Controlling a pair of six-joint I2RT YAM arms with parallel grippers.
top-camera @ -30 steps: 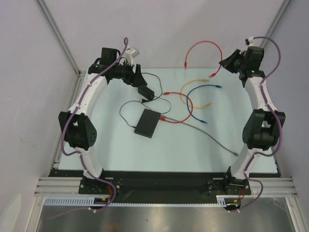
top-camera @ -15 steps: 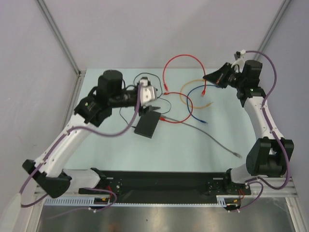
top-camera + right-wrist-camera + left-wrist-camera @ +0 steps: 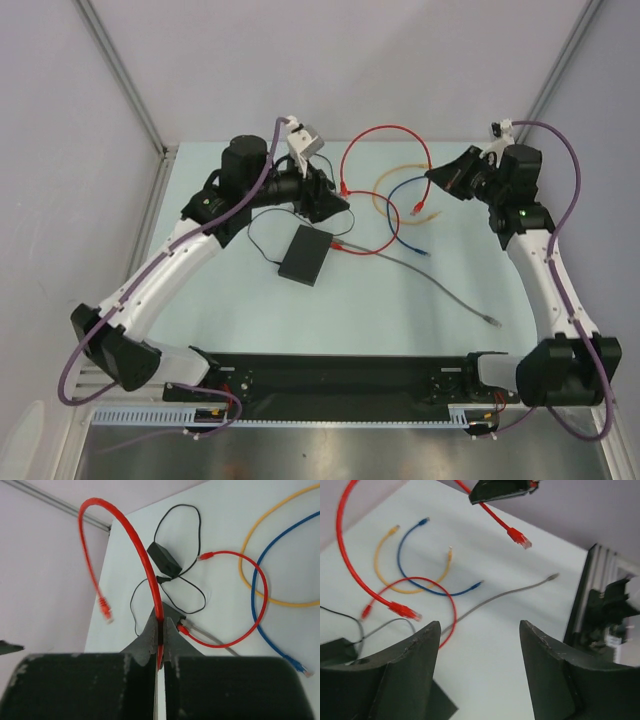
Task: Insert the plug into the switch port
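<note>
L gripper (image 3: 337, 206) swung inward; red cable (image 3: 385, 127) carried left.

Tally time: two red cables (image 3: 385, 127), one yellow cable (image 3: 377, 195), one blue cable (image 3: 412, 247), one gray cable (image 3: 440, 285), one black box (image 3: 305, 255), one power adapter (image 3: 164, 560).

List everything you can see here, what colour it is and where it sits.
table: 1, pale, under everything
box: 1, black, flat on the table left of centre
adapter: 1, black with a thin black cord, beyond the box
held cable: 1, red, arching through the air
loose cable: 1, red, looped right of the box
yellow cable: 1, yellow, far right, crossing the blue one
blue cable: 1, blue, far right
grey cable: 1, grey, running from the box toward the near right
arms: 2, white and black, left and right
left gripper: 1, black, open, empty
right gripper: 1, black, shut on the held cable
</note>
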